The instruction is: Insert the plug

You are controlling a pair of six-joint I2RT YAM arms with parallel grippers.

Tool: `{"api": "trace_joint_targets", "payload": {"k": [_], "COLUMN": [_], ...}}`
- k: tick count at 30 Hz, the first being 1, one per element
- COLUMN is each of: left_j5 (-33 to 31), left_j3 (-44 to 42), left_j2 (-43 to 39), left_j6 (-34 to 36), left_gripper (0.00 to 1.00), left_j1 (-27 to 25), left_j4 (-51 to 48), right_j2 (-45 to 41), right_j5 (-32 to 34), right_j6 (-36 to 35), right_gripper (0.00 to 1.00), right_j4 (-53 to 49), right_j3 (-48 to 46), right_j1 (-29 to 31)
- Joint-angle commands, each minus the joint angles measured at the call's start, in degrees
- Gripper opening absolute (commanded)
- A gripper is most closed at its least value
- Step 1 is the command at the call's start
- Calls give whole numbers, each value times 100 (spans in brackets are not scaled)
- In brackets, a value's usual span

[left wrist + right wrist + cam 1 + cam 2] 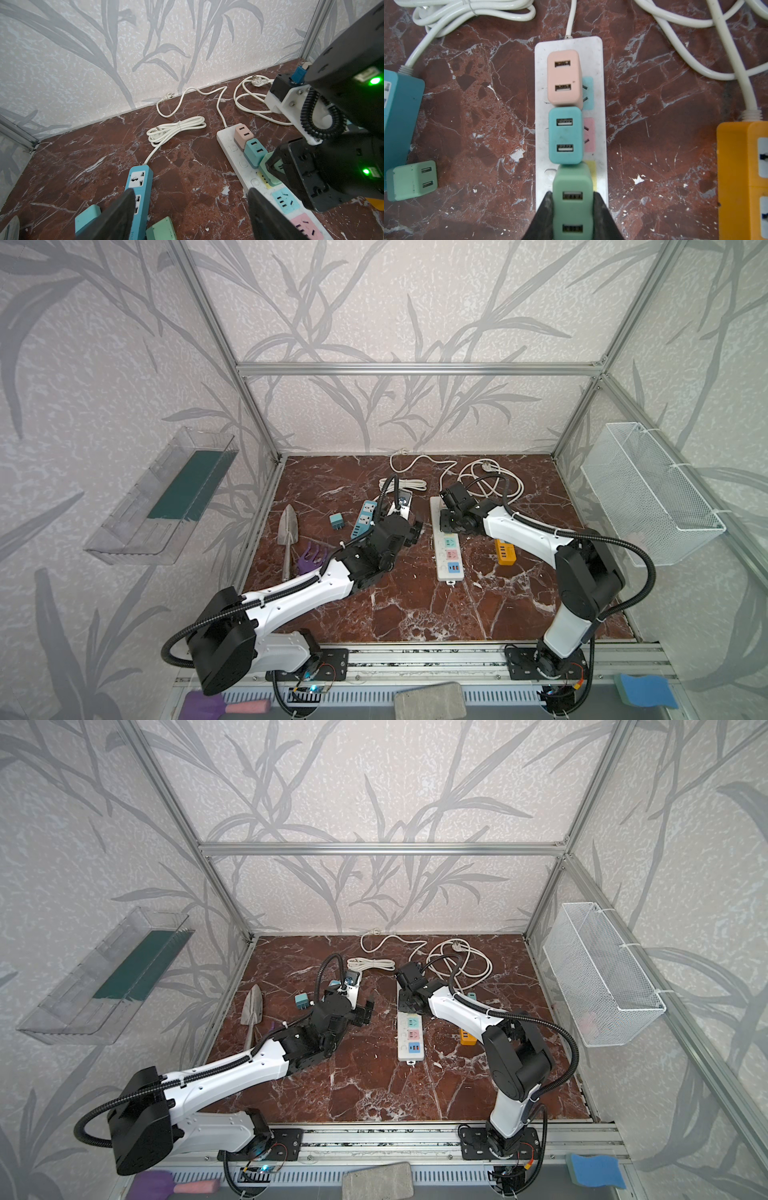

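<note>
The insertion itself is judged to be the step in hand. The green plug is clamped between the jaws of the right gripper and is held on the white power strip, over the yellow socket. This is the third socket from the strip's cord end, just beside the blue plug. A pink plug is seated beyond that, nearest the cord. Whether the prongs are fully home cannot be told, since the plug's underside is hidden. The left gripper is held beside the strip, with its jaws apart and nothing between them. A straight downward press is judged to be called for next, with the plug kept square to the strip so that its neighbour is not levered. The jaws could then be opened and lifted clear.
</note>
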Motion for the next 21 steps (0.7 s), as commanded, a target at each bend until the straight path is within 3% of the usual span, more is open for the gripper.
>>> {"api": "trace_joint_targets", "payload": {"k": [1,21], "left_j5": [10,-78], "left_j3": [142,156], "left_j2": [-140,-252], "left_j6": [-58,-70], "left_gripper": [84,83], "left_j1": [3,3], "left_j4": [-25,-49], "right_j2": [-195,-53], "right_j5": [140,283], "right_j6": [-17,-75], "right_gripper": [0,0], "right_j4": [-402,-107], "right_j3": [140,-28], "right_j1": [0,63]}}
